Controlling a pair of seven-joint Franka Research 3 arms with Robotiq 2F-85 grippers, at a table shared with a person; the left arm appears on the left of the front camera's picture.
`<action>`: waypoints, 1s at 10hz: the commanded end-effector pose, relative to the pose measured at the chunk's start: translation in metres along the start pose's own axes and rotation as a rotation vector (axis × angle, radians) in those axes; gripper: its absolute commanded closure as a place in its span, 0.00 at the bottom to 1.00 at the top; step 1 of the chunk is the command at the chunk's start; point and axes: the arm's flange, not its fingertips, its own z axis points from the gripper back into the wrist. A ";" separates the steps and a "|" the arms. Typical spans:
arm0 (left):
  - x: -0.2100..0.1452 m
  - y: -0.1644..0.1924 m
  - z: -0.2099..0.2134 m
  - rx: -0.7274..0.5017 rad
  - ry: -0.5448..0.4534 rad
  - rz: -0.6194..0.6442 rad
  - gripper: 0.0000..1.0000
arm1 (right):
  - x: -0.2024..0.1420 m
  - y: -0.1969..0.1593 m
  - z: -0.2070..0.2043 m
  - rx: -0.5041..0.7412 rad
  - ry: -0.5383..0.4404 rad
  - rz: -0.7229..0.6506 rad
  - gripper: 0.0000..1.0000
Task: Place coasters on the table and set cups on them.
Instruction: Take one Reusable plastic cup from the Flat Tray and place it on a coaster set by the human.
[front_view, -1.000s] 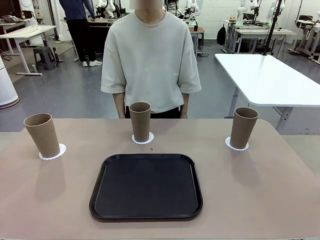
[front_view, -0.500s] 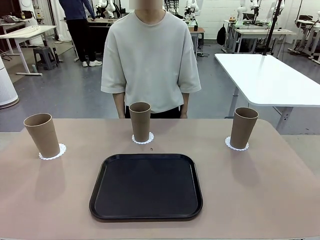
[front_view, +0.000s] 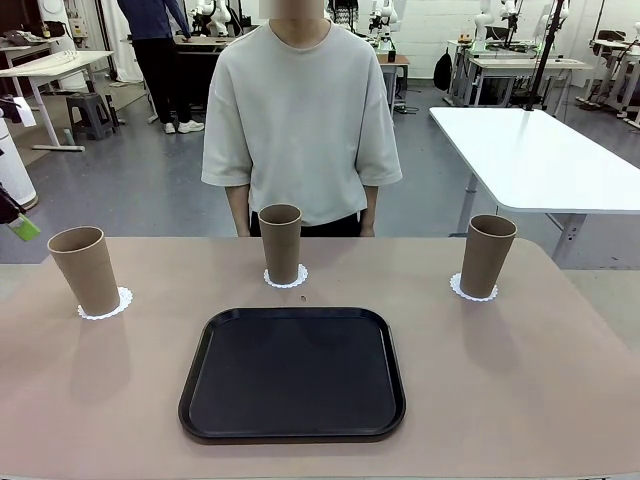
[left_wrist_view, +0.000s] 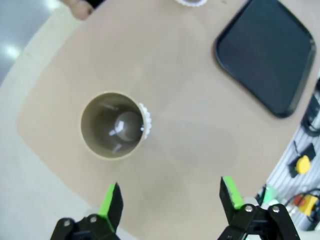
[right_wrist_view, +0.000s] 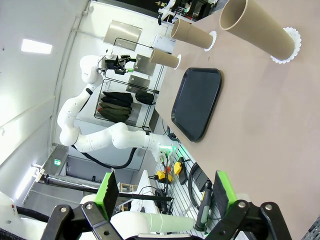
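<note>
Worktop (front_view: 560, 400): beige-tan, rounded corners; a person (front_view: 300, 110) in a pale short-sleeved shirt stands at the far edge, arms down.

Cups, three, tan-brown tapered tumblers, all upright, each standing on a coaster:
- Left cup (front_view: 86, 270), near the worktop's left edge, on the left coaster (front_view: 122, 302). From above in the left wrist view this cup (left_wrist_view: 114, 125) shows an open mouth, with a sliver of the scalloped coaster (left_wrist_view: 146, 120) at its rim.
- Middle cup (front_view: 281, 243), far centre, just before the person, on the middle coaster (front_view: 300, 278).
- Right cup (front_view: 487, 255), far right, on the right coaster (front_view: 457, 289). In the right wrist view this cup (right_wrist_view: 257, 29) lies close to the camera, its coaster (right_wrist_view: 291, 50) at its base.

Tray (front_view: 292, 372): black, rectangular, rounded corners, bare, at near centre, apart from all three cups.

Left end effector (left_wrist_view: 170, 197): raised over the worktop's left end, beside the left cup and not touching it; jaws spread wide, nothing between the green pads (left_wrist_view: 111, 197). In the right wrist view the same end effector (right_wrist_view: 121, 64) hangs above the left cup.

Right end effector (right_wrist_view: 165, 192): off the worktop's right side, well apart from the cups; jaws spread wide, grasping nothing.

White table (front_view: 530, 150): far right, behind the worktop.
</note>
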 end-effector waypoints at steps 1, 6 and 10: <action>-0.004 -0.004 0.006 -0.019 0.007 -0.031 0.00 | 0.000 0.002 0.001 -0.002 -0.002 -0.017 0.00; -0.004 -0.004 0.006 -0.019 0.007 -0.031 0.00 | 0.000 0.002 0.001 -0.002 -0.002 -0.017 0.00; -0.004 -0.004 0.006 -0.019 0.007 -0.031 0.00 | 0.000 0.002 0.001 -0.002 -0.002 -0.017 0.00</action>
